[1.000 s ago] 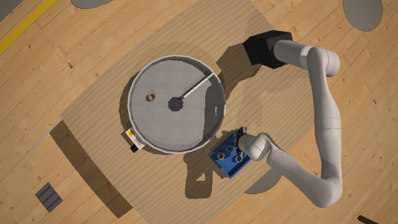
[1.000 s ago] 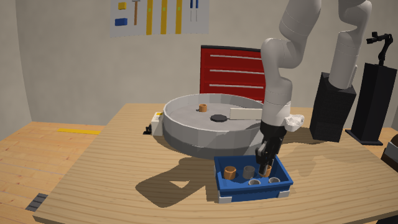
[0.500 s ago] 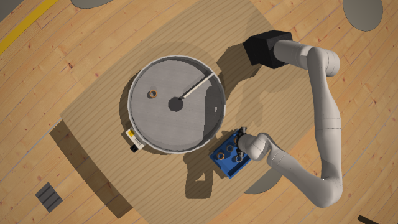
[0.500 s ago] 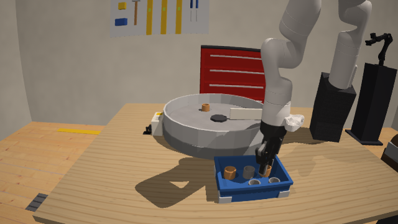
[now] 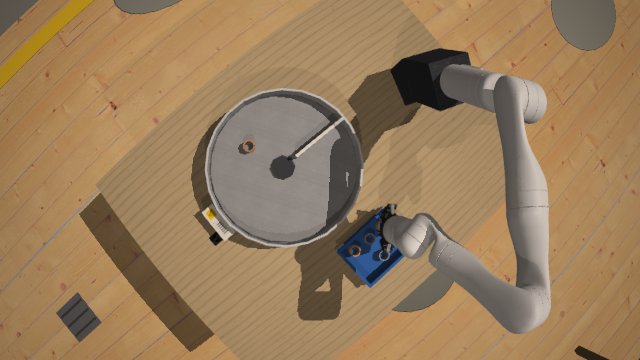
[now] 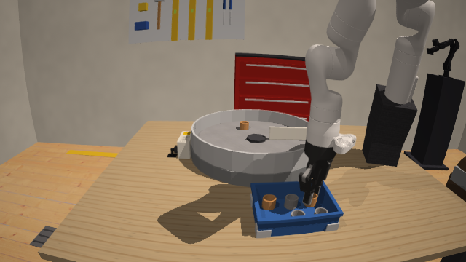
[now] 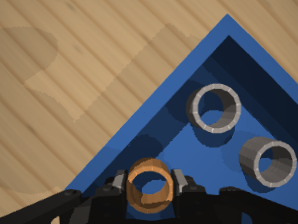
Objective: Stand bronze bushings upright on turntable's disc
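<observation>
My gripper (image 6: pixel 312 198) reaches down into the blue crate (image 6: pixel 297 208) and is shut on a bronze bushing (image 7: pixel 150 185) that stands upright near the crate's far right corner; it also shows in the side view (image 6: pixel 313 200). A second bronze bushing (image 6: pixel 269 201) stands at the crate's left, also seen from above (image 5: pixel 355 250). Three steel bushings (image 6: pixel 291 201) (image 6: pixel 298 212) (image 6: pixel 320 210) stand in the crate; two show in the wrist view (image 7: pixel 214 108) (image 7: pixel 269 161). One bronze bushing (image 5: pixel 248 146) stands upright on the turntable's grey disc (image 5: pixel 280 167), left of the dark hub (image 5: pixel 282 167).
The turntable has a raised rim (image 6: pixel 218 153) and a pale bar (image 5: pixel 318 138) from hub to rim. A small white control box (image 5: pixel 217 227) sits at its lower left. The arm's black pedestal (image 5: pixel 425 77) stands to the right of the turntable. A red tool cabinet (image 6: pixel 271 85) is at the back.
</observation>
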Tool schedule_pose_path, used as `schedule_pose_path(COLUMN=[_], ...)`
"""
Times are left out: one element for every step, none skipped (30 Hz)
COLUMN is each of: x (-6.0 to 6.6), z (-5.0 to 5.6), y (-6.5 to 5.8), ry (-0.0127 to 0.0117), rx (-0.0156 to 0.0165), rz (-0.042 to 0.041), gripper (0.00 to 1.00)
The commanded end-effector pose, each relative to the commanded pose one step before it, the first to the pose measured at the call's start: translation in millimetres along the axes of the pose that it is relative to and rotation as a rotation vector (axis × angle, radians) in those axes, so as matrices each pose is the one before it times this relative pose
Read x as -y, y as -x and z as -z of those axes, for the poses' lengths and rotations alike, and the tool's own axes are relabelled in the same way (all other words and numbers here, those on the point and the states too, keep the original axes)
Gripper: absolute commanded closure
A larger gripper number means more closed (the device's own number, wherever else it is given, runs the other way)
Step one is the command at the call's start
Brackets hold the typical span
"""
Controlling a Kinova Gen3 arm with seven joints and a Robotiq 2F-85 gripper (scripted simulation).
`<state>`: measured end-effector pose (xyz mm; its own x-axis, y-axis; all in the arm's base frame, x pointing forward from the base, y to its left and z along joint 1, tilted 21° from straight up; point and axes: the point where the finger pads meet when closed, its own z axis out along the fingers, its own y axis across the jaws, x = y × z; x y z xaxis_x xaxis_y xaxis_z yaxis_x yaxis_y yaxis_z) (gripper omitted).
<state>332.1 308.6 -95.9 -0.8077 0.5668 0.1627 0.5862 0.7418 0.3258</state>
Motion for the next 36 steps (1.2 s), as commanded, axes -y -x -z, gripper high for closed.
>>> schedule_pose_path(x=[-0.37, 0.00, 0.00, 0.00, 0.00, 0.00, 0.00, 0.00, 0.00, 0.00, 0.00, 0.00, 0.01, 0.00, 0.00, 0.00, 0.01, -0.01, 0.00, 0.00, 0.00, 0.00, 0.00, 0.00, 0.00, 0.00, 0.00, 0.00, 0.00, 0.00, 0.00, 0.00, 0.00, 0.00, 0.00, 0.00], z=[-0.14, 0.00, 0.00, 0.00, 0.00, 0.00, 0.02, 0.11, 0.28, 0.53, 0.83, 1.18, 1.56, 1.96, 2.38, 2.77, 3.17, 3.51, 0.00, 0.00, 3.84, 4.14, 4.39, 4.59, 4.76, 4.87, 4.95, 4.98, 4.98, 4.94, 4.87, 4.76, 4.63, 4.48, 4.30, 0.00], y=[0.15, 0.00, 0.00, 0.00, 0.00, 0.00, 0.00, 0.00, 0.00, 0.00, 0.00, 0.00, 0.00, 0.00, 0.00, 0.00, 0.00, 0.00, 0.00, 0.00, 0.00, 0.00, 0.00, 0.00, 0.00, 0.00, 0.00, 0.00, 0.00, 0.00, 0.00, 0.00, 0.00, 0.00, 0.00, 0.00], ry=[0.00055, 0.00000, 0.00000, 0.00000, 0.00000, 0.00000, 0.00000, 0.00000, 0.00000, 0.00000, 0.00000, 0.00000, 0.00000, 0.00000, 0.00000, 0.00000, 0.00000, 0.00000, 0.00000, 0.00000, 0.00000, 0.00000, 0.00000, 0.00000, 0.00000, 0.00000, 0.00000, 0.00000, 0.00000, 0.00000, 0.00000, 0.00000, 0.00000, 0.00000, 0.00000, 0.00000], rx=[0.00029, 0.00000, 0.00000, 0.00000, 0.00000, 0.00000, 0.00000, 0.00000, 0.00000, 0.00000, 0.00000, 0.00000, 0.00000, 0.00000, 0.00000, 0.00000, 0.00000, 0.00000, 0.00000, 0.00000, 0.00000, 0.00000, 0.00000, 0.00000, 0.00000, 0.00000, 0.00000, 0.00000, 0.00000, 0.00000, 0.00000, 0.00000, 0.00000, 0.00000, 0.00000, 0.00000], rz=[0.00020, 0.00000, 0.00000, 0.00000, 0.00000, 0.00000, 0.00000, 0.00000, 0.00000, 0.00000, 0.00000, 0.00000, 0.00000, 0.00000, 0.00000, 0.00000, 0.00000, 0.00000, 0.00000, 0.00000, 0.00000, 0.00000, 0.00000, 0.00000, 0.00000, 0.00000, 0.00000, 0.00000, 0.00000, 0.00000, 0.00000, 0.00000, 0.00000, 0.00000, 0.00000, 0.00000], gripper=[1.00, 1.00, 1.00, 1.00, 1.00, 1.00, 1.00, 1.00, 1.00, 1.00, 1.00, 1.00, 1.00, 1.00, 1.00, 1.00, 1.00, 1.00, 1.00, 1.00, 1.00, 1.00, 1.00, 1.00, 1.00, 1.00, 1.00, 1.00, 1.00, 1.00, 1.00, 1.00, 1.00, 1.00, 1.00, 1.00])
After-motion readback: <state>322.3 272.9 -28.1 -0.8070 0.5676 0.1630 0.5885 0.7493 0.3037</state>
